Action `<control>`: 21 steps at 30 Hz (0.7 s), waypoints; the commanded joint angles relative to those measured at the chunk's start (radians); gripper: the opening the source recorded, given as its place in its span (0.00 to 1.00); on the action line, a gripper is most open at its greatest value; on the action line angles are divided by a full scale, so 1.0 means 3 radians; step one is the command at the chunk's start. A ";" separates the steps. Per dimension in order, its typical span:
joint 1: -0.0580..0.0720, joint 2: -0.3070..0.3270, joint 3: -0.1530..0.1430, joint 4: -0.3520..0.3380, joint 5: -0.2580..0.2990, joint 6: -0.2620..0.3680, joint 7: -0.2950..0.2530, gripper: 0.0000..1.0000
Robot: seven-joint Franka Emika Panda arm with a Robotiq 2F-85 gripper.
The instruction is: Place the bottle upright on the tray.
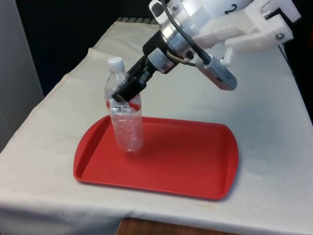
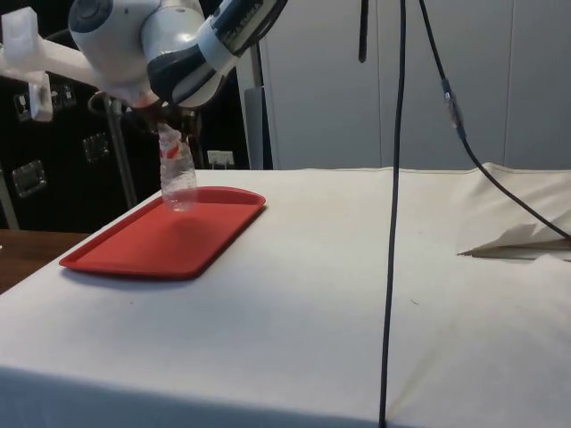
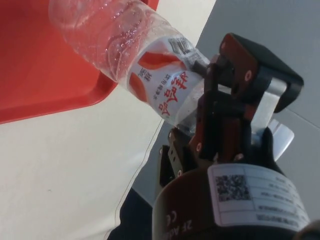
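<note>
A clear plastic bottle (image 1: 127,125) with a white cap and a red-and-white label is held nearly upright a little above the red tray (image 1: 190,159), over the tray's corner at the front view's left. Its base is still a little above the tray floor. My gripper (image 1: 128,94) reaches down at a slant from the front view's right and is shut on the bottle at the label, just under its shoulder. In the side view the bottle (image 2: 179,183) hangs over the far end of the tray (image 2: 152,242), under the gripper (image 2: 169,132). The wrist view has the label (image 3: 165,82) pressed against a finger (image 3: 225,107).
The tray lies near the table's front edge in the front view, with white cloth all round it. A black cable (image 2: 393,232) hangs down in the side view, and a raised fold of cloth (image 2: 517,239) lies at that view's right.
</note>
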 commanded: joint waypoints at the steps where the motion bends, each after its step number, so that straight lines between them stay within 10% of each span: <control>1: 0.0020 0.0020 0.0013 0.0023 -0.0017 -0.0023 0.0043 0.00; 21: 0.0023 0.0063 0.0143 0.0037 -0.0127 -0.0143 0.0137 0.00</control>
